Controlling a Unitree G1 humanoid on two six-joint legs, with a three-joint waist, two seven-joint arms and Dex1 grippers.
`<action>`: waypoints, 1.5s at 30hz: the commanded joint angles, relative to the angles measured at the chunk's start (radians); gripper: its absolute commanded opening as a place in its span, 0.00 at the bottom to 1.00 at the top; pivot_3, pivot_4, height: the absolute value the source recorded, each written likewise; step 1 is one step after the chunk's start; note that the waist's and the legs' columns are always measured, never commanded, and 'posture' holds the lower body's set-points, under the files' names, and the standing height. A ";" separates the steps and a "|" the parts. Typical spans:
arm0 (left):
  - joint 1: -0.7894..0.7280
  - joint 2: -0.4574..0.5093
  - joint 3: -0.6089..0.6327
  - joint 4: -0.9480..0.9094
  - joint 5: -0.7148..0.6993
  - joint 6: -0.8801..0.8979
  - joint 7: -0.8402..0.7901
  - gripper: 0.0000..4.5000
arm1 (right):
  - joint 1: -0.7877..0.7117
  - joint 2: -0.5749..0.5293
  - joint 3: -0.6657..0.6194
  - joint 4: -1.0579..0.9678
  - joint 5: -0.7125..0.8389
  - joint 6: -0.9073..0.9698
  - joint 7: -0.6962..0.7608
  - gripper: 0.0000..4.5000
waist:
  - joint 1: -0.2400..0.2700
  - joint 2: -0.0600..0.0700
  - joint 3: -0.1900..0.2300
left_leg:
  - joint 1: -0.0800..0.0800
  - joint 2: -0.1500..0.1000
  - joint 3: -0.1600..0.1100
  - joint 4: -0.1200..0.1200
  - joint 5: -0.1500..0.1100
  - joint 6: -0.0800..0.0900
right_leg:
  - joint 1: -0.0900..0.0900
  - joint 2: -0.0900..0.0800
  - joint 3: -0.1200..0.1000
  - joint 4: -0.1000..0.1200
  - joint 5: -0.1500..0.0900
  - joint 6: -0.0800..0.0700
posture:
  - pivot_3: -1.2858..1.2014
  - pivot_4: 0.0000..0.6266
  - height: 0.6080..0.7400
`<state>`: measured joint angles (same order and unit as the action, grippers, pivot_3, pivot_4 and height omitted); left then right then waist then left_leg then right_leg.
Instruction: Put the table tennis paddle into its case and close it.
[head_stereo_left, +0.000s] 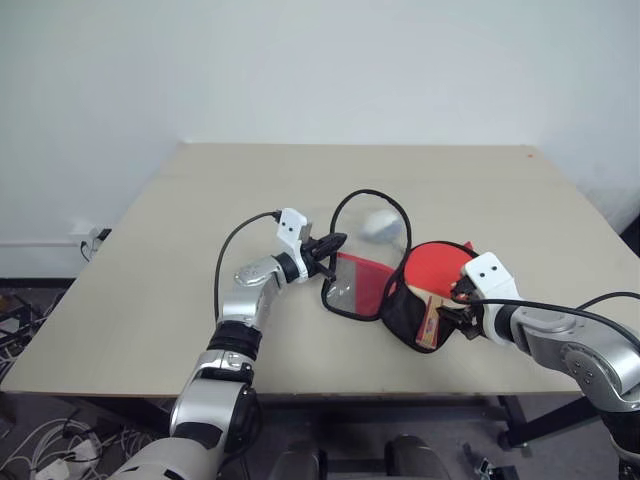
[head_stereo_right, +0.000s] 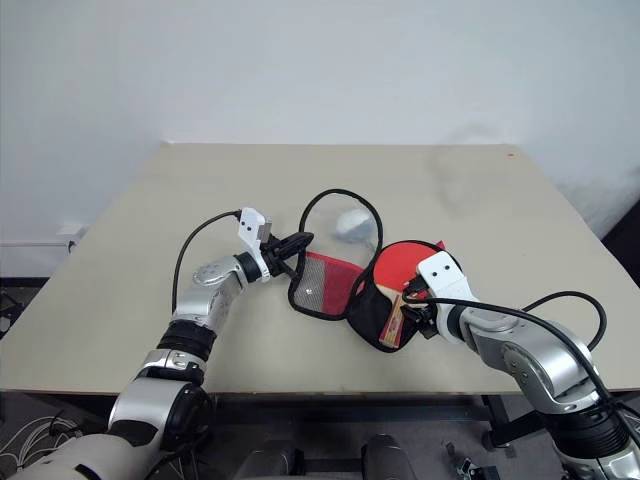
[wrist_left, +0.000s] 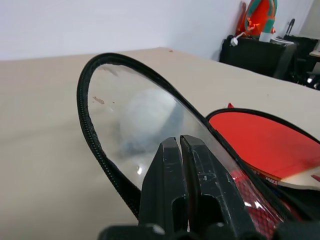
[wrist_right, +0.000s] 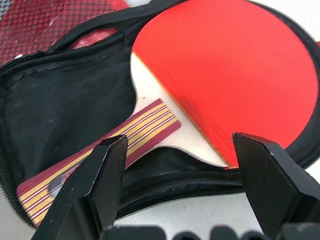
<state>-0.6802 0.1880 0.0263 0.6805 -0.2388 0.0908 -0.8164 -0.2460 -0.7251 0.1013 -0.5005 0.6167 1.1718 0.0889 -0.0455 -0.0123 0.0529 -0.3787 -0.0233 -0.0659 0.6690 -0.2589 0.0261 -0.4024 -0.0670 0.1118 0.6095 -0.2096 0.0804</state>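
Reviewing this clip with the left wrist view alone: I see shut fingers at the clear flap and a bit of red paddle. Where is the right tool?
Observer: The right tool hovers just above the paddle where blade meets handle, jaws open, gripping nothing.
Operator: Is the handle inside the case?
Observer: Yes, the striped handle lies on the black lining of the case.
Operator: How does the flap look from above?
Observer: From the head view, the left tool is beside the flap's raised rim, and the case stands wide open.
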 joint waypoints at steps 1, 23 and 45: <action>-0.038 0.023 0.003 -0.034 -0.002 0.008 -0.014 0.00 | -0.024 0.020 -0.038 -0.029 -0.039 -0.015 0.008 0.80 | 0.000 0.000 0.000 | 0.000 0.000 0.000 0.000 0.000 0.000 | 0.000 0.000 0.000 0.000 0.000 0.000 | 0.52 0.00 1.00; -0.032 0.077 0.006 -0.037 0.017 0.005 0.020 0.00 | -0.056 0.059 -0.099 0.057 -0.186 -0.044 0.065 0.80 | 0.001 0.000 0.000 | 0.000 0.000 0.000 0.001 0.000 0.000 | 0.000 0.000 -0.001 0.001 0.001 0.000 | 0.52 0.00 1.00; -0.168 0.030 -0.165 0.295 0.252 -0.014 0.053 0.00 | -0.087 0.112 -0.182 0.088 -0.284 -0.033 0.064 0.80 | 0.002 0.000 0.000 | 0.001 0.000 -0.001 0.002 0.000 0.000 | 0.001 0.000 -0.001 0.002 0.001 0.000 | 0.52 0.00 1.00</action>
<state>-0.7909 0.2251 -0.1241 0.9618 -0.0070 0.1005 -0.7527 -0.3048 -0.6139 -0.0410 -0.4038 0.3526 1.1454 0.1554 -0.0436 -0.0125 0.0527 -0.3779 -0.0235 -0.0666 0.6706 -0.2588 0.0260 -0.4014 -0.0672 0.1105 0.6113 -0.2087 0.0803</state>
